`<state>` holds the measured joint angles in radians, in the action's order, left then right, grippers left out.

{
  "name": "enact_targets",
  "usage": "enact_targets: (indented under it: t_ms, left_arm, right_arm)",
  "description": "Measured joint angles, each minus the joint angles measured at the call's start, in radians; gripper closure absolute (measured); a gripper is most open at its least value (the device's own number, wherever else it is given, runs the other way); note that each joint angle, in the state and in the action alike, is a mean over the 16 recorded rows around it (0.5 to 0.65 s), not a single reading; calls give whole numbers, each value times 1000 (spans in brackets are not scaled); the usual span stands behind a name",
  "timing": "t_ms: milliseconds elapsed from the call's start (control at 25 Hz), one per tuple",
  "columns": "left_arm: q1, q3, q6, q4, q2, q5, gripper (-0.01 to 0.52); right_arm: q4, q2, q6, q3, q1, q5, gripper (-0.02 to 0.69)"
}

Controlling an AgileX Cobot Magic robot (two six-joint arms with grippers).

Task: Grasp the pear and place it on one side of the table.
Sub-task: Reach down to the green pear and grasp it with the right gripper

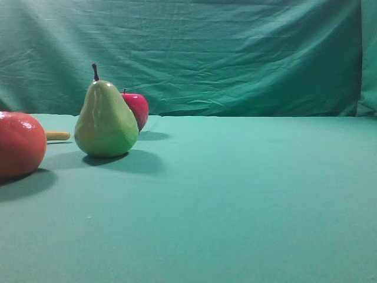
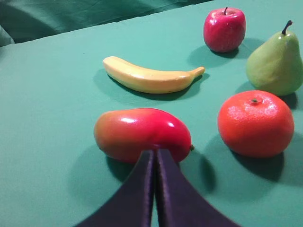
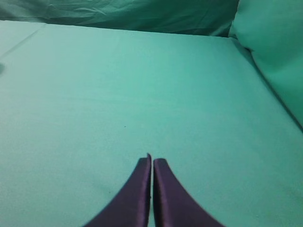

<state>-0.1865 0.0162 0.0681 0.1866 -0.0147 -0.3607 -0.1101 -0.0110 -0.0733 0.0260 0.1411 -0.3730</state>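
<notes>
In the left wrist view, the left gripper (image 2: pixel 155 153) sits nearest the camera, its two dark fingers pressed together with only a hairline seam between them, holding nothing. Its tips point at a red and yellow mango (image 2: pixel 142 134) lying on its side on the counter (image 2: pixel 47 118), just beyond the fingertips. Whether the tips touch the mango cannot be told.

Taking the mango as the landmark: to its right, a little apart, sits a round red fruit with a small stem scar on top. Behind the mango lies a yellow banana (image 2: pixel 151 78), stretched across the view with its narrow end toward the right. Farther back and to the right of the mango, past the round red fruit, the pear (image 2: pixel 276 64) stands upright on its wide base, yellow-green with a dark stem. It stands free, with nothing gripping it. Farthest from the mango, behind the banana's right end and left of the pear, a red apple (image 2: pixel 224 29) stands upright.

In the right wrist view, the right gripper (image 3: pixel 151 161) is likewise closed tight and empty, over bare green cloth, well apart from all the fruit.

A wrinkled green curtain (image 1: pixel 235 53) hangs behind the counter.
</notes>
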Motion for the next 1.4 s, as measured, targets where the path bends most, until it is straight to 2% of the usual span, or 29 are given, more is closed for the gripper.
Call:
enact_targets:
  t_ms: [840, 1400]
  left_arm:
    - [0, 0, 0, 0, 0, 0, 514]
    - [0, 0, 0, 0, 0, 0, 514]
  right_arm:
    - [5, 0, -7, 0, 0, 9, 665]
    - [139, 61, -53, -46, 50, 201, 665]
